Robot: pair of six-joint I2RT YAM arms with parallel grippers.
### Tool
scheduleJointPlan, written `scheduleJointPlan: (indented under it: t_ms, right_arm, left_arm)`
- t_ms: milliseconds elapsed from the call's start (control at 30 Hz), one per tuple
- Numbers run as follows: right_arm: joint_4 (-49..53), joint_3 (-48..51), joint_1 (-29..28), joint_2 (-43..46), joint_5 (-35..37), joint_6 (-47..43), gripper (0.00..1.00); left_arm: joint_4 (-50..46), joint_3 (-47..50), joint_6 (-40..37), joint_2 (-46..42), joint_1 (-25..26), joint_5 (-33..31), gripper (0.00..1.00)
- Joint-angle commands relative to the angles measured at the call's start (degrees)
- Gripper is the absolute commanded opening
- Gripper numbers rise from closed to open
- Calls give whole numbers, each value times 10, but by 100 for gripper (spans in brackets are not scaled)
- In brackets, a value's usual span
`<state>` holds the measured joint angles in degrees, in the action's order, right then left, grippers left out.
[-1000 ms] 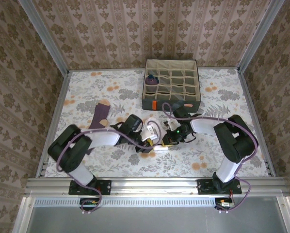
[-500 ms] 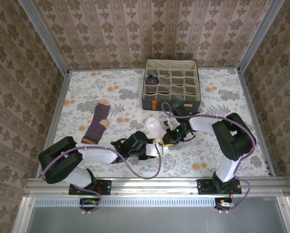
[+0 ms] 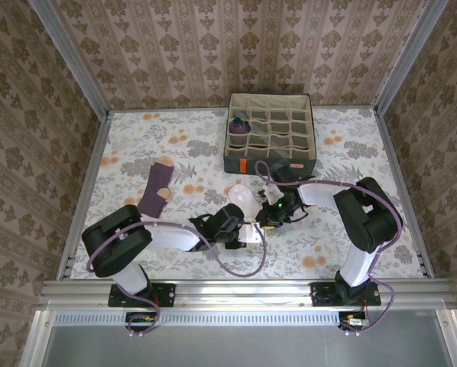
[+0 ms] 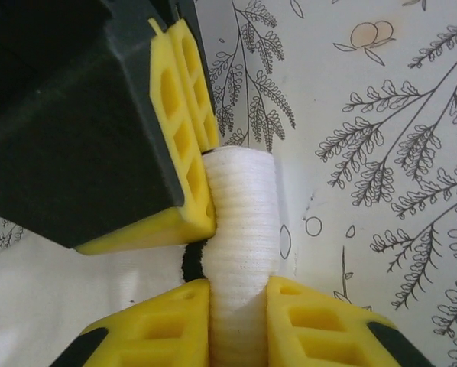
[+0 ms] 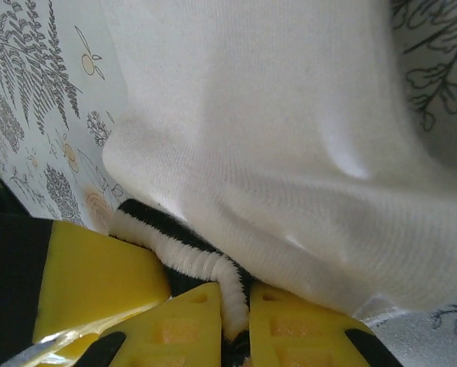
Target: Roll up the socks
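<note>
Your left pincer (image 4: 238,294) is squeezed shut on the white sock (image 4: 244,206). Its two yellow fingers (image 4: 328,321) pinch a thick, rolled-up bit of the sock, and the roll sticks out between them. A yellow finger of your right pincer (image 5: 234,298) touches that same roll. So the two pincers sit just beside each other, near the middle of the table (image 3: 328,245).

Your right pincer is narrow. The striped cuff (image 5: 175,256) of the white sock is fuzzy white with dark bands. It runs down into the thin gap between the fingers and fills it, so this pincer is pinching the cuff. The smooth white body of the sock bulges out just past the cuff.

From above, the white sock lies in the middle of the table, a bit to the near side. Its round toe end points to the far side. Its other end is down where the two pincers meet.

The flat purple sock (image 3: 156,187) lies on the left side of the table, well apart from the white one. Its near end reaches your left arm.

The grey fabric box (image 3: 270,163) with beige cells sits at the far side, a little right of the middle. The tucked purple sock (image 3: 238,126) sits in a cell along the box's left edge.
</note>
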<state>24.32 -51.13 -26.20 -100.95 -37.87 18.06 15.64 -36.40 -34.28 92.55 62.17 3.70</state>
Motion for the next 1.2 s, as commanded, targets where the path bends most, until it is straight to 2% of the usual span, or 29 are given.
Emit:
scheduleJointPlan:
  t_ms: [0, 33, 133, 267, 333, 533, 733, 1000, 1100, 1167]
  right_arm:
    - [2, 23, -3, 20, 37, -12, 31]
    - [-8, 30, -3, 33, 42, -10, 36]
    - [-46, 54, -2, 79, 55, -1, 40]
    - [-96, 88, -3, 141, 77, 11, 42]
    - [-110, 100, -3, 162, 83, 11, 42]
    - [-136, 130, -11, 202, 90, 0, 43]
    - [-139, 133, -19, 179, 90, -1, 44]
    - [-148, 126, -32, 156, 75, 1, 44]
    - [-144, 121, -36, 139, 73, 2, 42]
    - [-138, 118, -36, 129, 75, 4, 36]
  left_arm:
    - [-63, -3, 43, 17, -22, 66, 0]
    - [-71, -4, 57, 16, -34, 100, 0]
    - [-102, -16, 96, 23, -72, 192, 0]
    - [-178, -62, 121, 60, -115, 314, 0]
    - [-217, -86, 123, 81, -124, 350, 0]
    - [-231, -111, 181, 108, -157, 401, 0]
    - [-263, -150, 250, 143, -191, 450, 0]
    - [-271, -168, 314, 171, -210, 453, 0]
    - [-259, -170, 327, 178, -210, 457, 0]
    - [-253, -170, 328, 181, -209, 456, 0]
